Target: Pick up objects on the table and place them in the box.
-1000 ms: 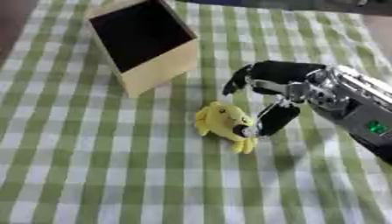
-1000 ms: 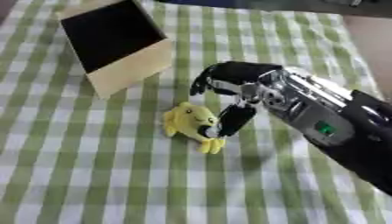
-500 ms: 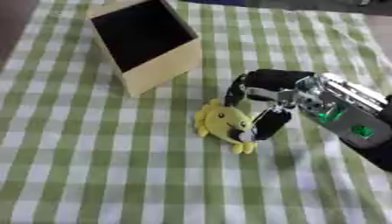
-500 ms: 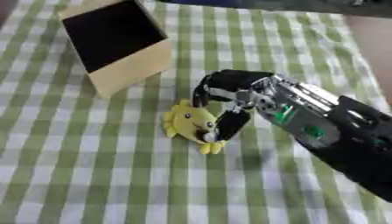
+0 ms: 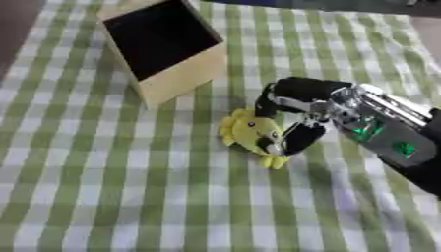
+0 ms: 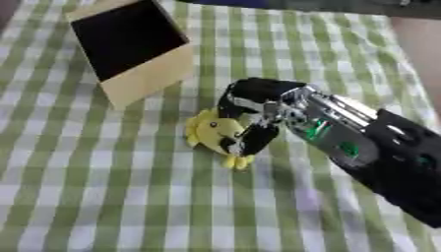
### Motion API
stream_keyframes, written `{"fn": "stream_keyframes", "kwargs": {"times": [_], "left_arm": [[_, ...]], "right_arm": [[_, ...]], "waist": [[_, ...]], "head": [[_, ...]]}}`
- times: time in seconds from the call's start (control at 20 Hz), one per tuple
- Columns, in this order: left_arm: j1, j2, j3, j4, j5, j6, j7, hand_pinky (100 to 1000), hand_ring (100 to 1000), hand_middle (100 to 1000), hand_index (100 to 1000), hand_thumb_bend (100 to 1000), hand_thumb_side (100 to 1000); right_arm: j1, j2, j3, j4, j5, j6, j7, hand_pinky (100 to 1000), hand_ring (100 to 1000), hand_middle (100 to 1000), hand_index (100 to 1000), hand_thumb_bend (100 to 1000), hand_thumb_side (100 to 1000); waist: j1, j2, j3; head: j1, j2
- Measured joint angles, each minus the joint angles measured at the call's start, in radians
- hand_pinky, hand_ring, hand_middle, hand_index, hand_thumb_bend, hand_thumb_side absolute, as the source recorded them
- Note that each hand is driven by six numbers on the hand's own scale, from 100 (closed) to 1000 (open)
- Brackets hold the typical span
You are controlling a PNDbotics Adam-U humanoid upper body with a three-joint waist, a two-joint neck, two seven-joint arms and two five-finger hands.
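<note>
Right hand (image 5: 297,110) enters from the right edge, centre of frame, black fingers curled over a yellow toy (image 5: 251,136) with its thumb against the toy's right side, grasping it. Toy lies on the green-and-white checked tablecloth (image 5: 112,187), just below and right of the box; whether it is lifted off the cloth cannot be told. Box (image 5: 164,49), tan cardboard with a dark open inside, sits upper left of frame, apart from the toy. Left hand shows in neither view.
</note>
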Motion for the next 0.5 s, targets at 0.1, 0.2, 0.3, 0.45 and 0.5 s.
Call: {"fn": "stream_keyframes", "kwargs": {"times": [0.1, 0.2, 0.3, 0.45, 0.5], "left_arm": [[0.0, 0.0, 0.0, 0.0, 0.0, 0.0, 0.0, 672, 717, 695, 774, 448, 580], [0.0, 0.0, 0.0, 0.0, 0.0, 0.0, 0.0, 672, 717, 696, 775, 448, 579], [0.0, 0.0, 0.0, 0.0, 0.0, 0.0, 0.0, 673, 717, 696, 775, 451, 581], [0.0, 0.0, 0.0, 0.0, 0.0, 0.0, 0.0, 673, 717, 696, 772, 451, 582], [0.0, 0.0, 0.0, 0.0, 0.0, 0.0, 0.0, 673, 717, 696, 772, 451, 582]], "right_arm": [[0.002, -0.013, -0.012, -0.025, -0.025, 0.026, 0.004, 692, 650, 522, 610, 100, 100], [0.004, -0.027, -0.028, -0.057, -0.044, 0.051, 0.01, 692, 651, 528, 618, 100, 100], [0.003, -0.04, -0.041, -0.089, -0.06, 0.071, 0.017, 692, 648, 529, 620, 100, 100], [-0.002, -0.059, -0.063, -0.135, -0.086, 0.097, 0.026, 693, 649, 528, 621, 100, 100], [-0.004, -0.064, -0.072, -0.149, -0.093, 0.105, 0.028, 692, 648, 526, 620, 100, 100]], "waist": [[0.0, 0.0, -0.002], [0.0, 0.0, -0.005], [0.0, 0.0, -0.007], [0.0, 0.0, -0.008], [0.0, 0.0, -0.009]], "head": [[0.0, 0.0], [0.001, 0.0], [0.001, 0.0], [0.001, 0.0], [0.002, 0.0]]}}
